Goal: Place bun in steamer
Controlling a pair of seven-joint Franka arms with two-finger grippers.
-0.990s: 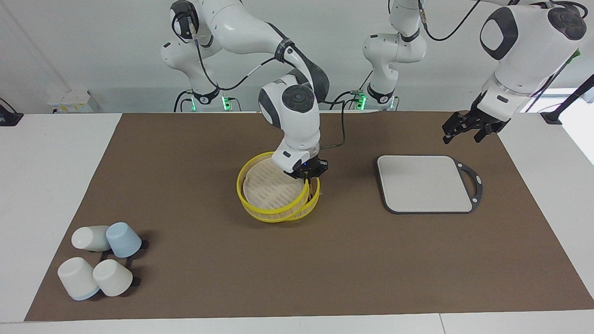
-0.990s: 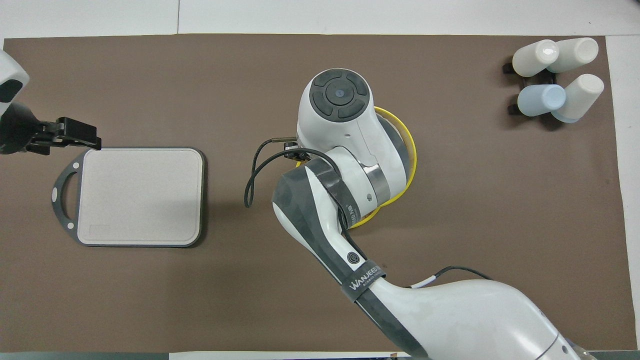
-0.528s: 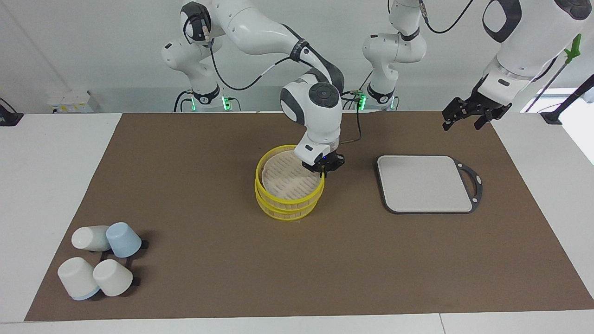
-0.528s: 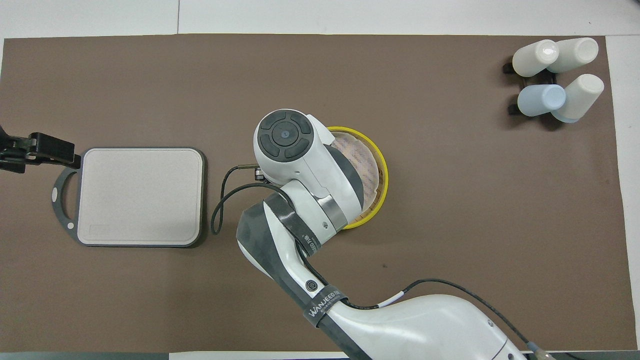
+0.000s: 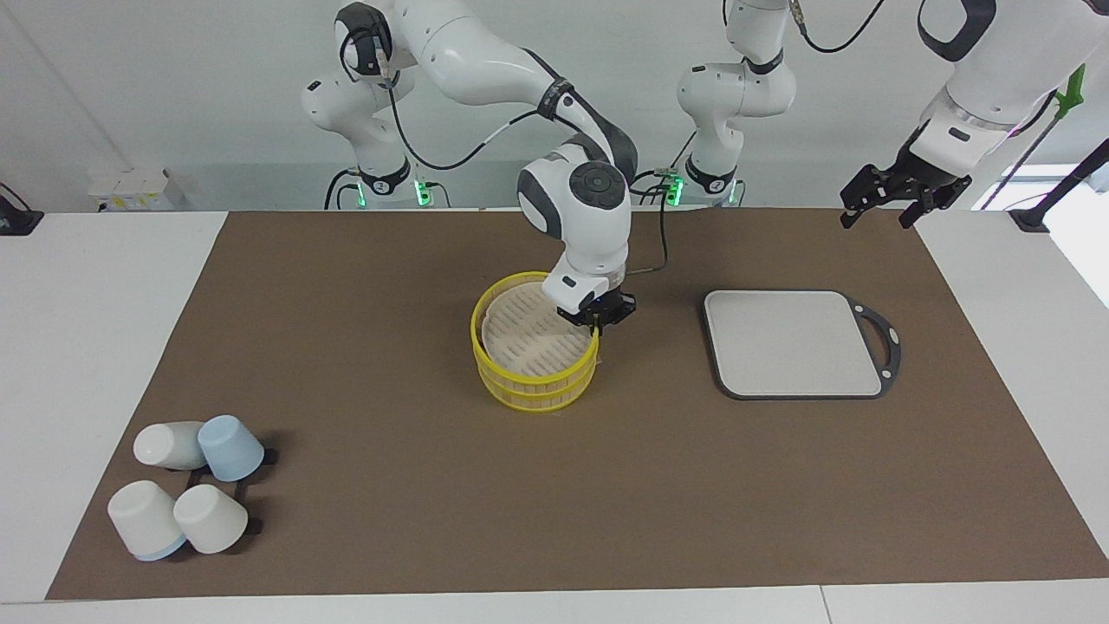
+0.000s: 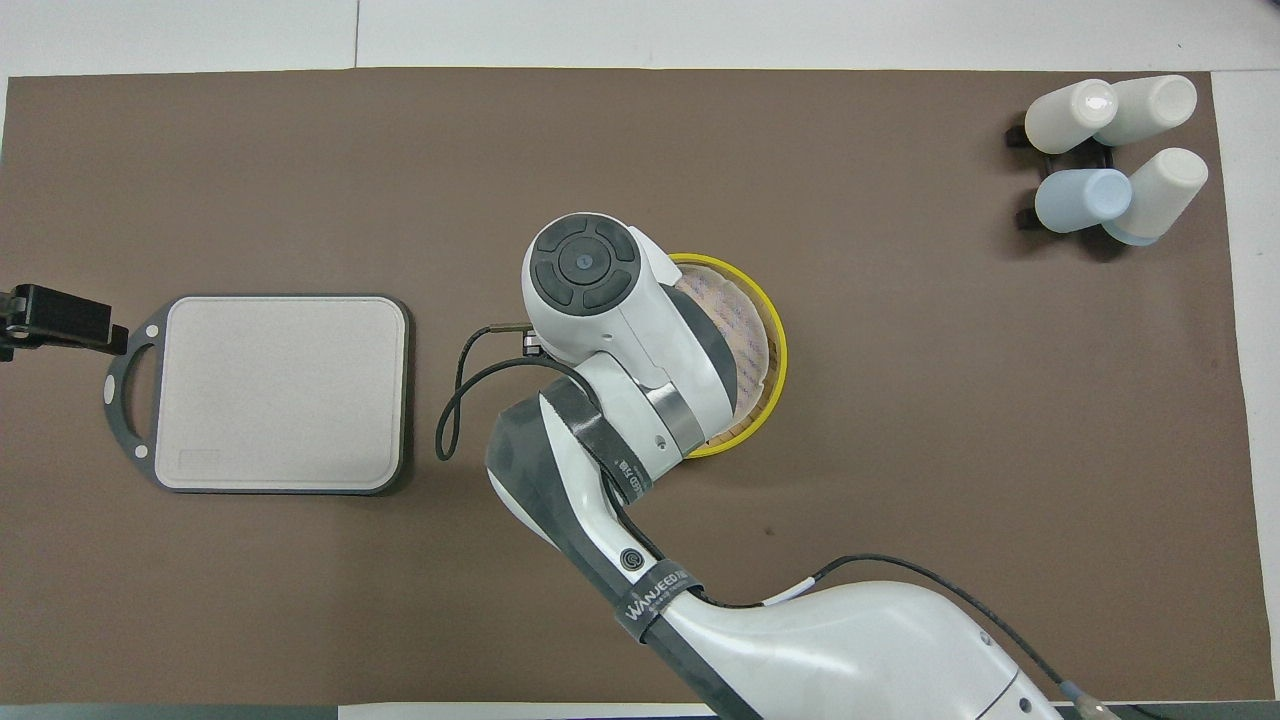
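Gripping the yellow rim of the steamer (image 5: 535,351) on its side toward the left arm's end of the counter (image 5: 87,364), the right tool (image 5: 597,321) sits at the centre of the facing view with its fingers closed on that rim; the steamer stands upright on the brown mat (image 5: 390,485), its two tiers stacked nearly in line, its open mouth facing up, round and so without a long axis; the bun cannot be found in either view. The facing view shows both tiers, the slatted floor and the grasp itself, whereas in the overhead view the right arm covers much of the steamer (image 6: 765,345) and hides the tool altogether, leaving only an arc of yellow rim and part of the floor. The left tool (image 5: 897,192) hangs in the air at the upper right of the facing view, over the mat's corner, fingers spread and holding nothing; in the overhead view it (image 6: 55,315) shows at the left edge, beside the handle of the gray board (image 5: 793,342). Counted: one steamer of two tiers, one board, four cups (image 5: 186,494) lying clustered at the lower left of the facing view, three white and one pale blue.
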